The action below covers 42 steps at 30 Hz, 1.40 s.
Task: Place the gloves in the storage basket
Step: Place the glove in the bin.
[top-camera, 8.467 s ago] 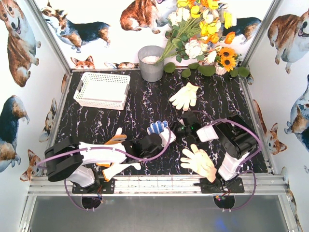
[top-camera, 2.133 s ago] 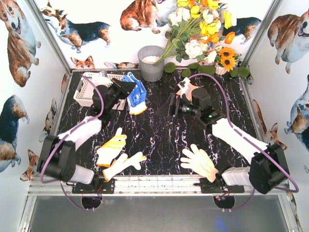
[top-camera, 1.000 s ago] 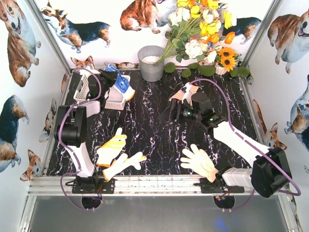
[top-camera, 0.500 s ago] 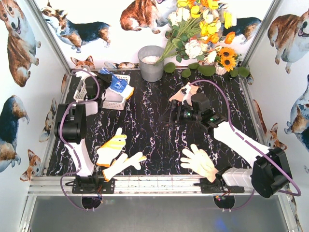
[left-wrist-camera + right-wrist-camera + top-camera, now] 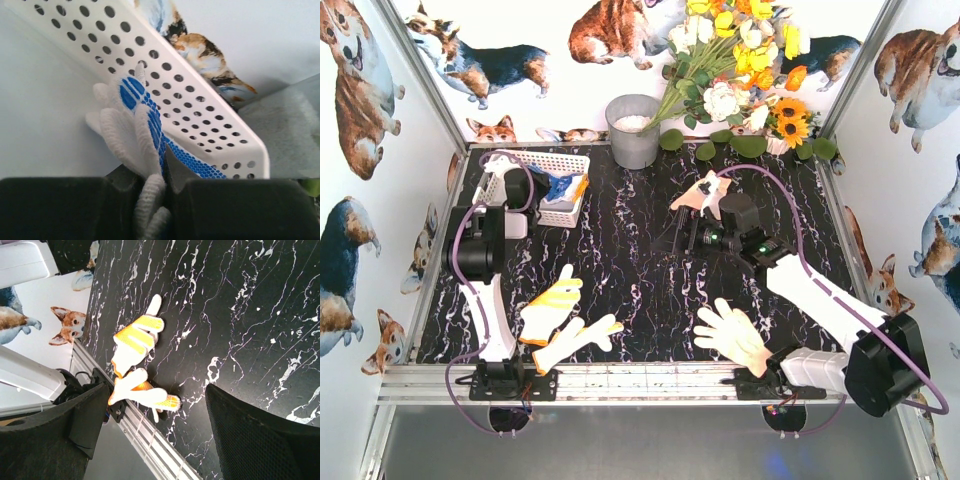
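One blue glove point(image 5: 145, 130) in left hand point(image 5: 156, 176) touches basket point(image 5: 200, 125) wall.

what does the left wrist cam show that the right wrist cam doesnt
Only the left wrist view: the blue-patterned glove pinched in shut jaws, inside the storage basket by its perforated wall.
Only the right wrist view: open jaws over the black marble table, with the yellow glove and a paler glove beside it near the rail.
Both: the camera's own jaws along the bottom edge, and corgi wallpaper in the background.
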Available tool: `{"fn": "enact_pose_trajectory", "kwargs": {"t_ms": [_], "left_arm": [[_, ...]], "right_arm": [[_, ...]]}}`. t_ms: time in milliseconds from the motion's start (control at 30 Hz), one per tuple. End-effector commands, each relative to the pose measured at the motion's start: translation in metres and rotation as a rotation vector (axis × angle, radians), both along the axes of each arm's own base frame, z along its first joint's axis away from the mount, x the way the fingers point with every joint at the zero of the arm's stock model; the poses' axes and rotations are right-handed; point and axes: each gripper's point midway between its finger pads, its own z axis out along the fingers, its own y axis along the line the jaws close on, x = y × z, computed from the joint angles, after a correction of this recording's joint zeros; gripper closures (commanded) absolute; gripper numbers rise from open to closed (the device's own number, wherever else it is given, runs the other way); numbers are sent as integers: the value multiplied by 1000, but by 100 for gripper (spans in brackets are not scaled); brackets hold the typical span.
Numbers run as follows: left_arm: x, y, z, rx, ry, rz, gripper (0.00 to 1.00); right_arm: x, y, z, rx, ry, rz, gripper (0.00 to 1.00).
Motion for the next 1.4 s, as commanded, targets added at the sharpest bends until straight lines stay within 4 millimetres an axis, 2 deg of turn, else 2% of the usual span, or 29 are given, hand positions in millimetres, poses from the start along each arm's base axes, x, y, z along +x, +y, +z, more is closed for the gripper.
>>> {"fn": "enact_pose_trajectory", "kwargs": {"t_ms": [0,267,500,633,900,967,1233,1300,1367], "left_arm": [[14,21,8,44,-37,58,100],[10,40,1,72,-31,129,100],[6,51,-14,100,43,177,100],[8,48,-19,112,75,152,100],[12,58,-16,163,102,176,97],[13,61,-19,165,114,183,99],[8,71,-23,170,133,228,99],[12,66,-25,159,139,199,96],[14,62,-25,150,144,175,85]], "right_arm": [[5,1,34,30,-109,-6,20],[4,-1,39,30,-121,-11,20],[4,-2,40,31,-126,-14,20],[3,-2,41,30,-129,-17,20],[4,-5,39,19,-126,-28,20],[1,-7,48,32,-150,-29,20],[-1,-10,51,30,-162,-40,20],[-1,-9,52,32,-163,-39,20],[-1,-9,51,33,-161,-38,20]]}}
